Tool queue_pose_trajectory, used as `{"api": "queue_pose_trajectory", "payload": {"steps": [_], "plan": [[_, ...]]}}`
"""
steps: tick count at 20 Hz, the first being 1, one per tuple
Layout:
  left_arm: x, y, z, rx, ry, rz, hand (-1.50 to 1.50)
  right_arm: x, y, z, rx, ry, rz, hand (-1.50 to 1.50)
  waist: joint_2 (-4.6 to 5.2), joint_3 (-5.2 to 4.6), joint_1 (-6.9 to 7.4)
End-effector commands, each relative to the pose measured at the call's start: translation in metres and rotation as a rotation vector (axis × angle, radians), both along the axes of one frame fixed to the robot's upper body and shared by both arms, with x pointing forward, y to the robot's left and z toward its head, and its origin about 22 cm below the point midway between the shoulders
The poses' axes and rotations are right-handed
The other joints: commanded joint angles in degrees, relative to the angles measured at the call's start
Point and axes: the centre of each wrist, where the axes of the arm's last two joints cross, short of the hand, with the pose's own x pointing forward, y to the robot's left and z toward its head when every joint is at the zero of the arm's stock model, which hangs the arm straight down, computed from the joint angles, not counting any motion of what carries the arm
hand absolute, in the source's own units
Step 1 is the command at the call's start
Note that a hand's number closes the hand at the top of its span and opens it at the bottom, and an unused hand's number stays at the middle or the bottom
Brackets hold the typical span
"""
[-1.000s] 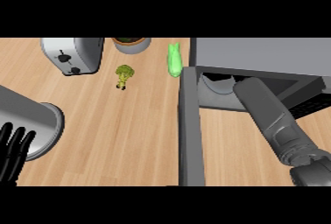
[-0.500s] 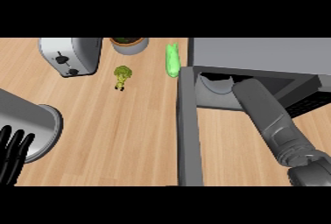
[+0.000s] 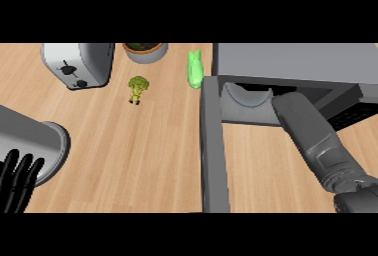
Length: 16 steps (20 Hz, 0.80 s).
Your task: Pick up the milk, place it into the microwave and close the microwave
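Two hands are mine, but only one shows plainly. My left hand (image 3: 18,181) rests at the lower left edge of the view, its black fingers (image 3: 29,170) straight, apart and holding nothing. It stays clear of the work, beside a large grey metal cylinder (image 3: 33,145).

My right forearm (image 3: 314,140) reaches up into the open cavity of the grey box-shaped microwave (image 3: 295,60). The right hand is hidden inside, so I cannot tell how its fingers stand.

A pale rounded object (image 3: 247,95) sits in the cavity just beside the forearm. This is the microwave's round plate, not the milk. No milk shows on the light wooden surface (image 3: 133,150).

The grey microwave door (image 3: 212,150) stands swung out toward me, which keeps the cavity reachable. I judge placement is under way; closing the door is not yet done.

Well apart from the work lie a silver toaster (image 3: 77,65), a small green broccoli floret (image 3: 137,86), a bright green elongated vegetable (image 3: 194,70) and a grey plant pot (image 3: 145,51).
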Motion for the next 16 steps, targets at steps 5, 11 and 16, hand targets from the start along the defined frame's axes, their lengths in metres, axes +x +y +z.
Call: {"api": "queue_pose_trajectory", "payload": {"steps": [5,11,16], "plan": [[-0.002,0.001,-0.006,-0.004,0.006,-0.012,-1.5,0.006,-0.041,0.022,0.019,-0.056,-0.036,-1.5,-0.46,-0.11,-0.74],[0.003,-0.011,0.005,-0.003,0.001,0.005,-1.5,0.006,-0.048,0.023,0.155,-0.041,0.079,-1.5,-0.56,-0.04,-1.63],[-0.009,-0.018,0.001,-0.001,0.025,0.0,-1.5,0.001,-0.058,0.016,0.242,-0.017,0.099,-1.5,-1.1,-0.1,-2.16]]}}
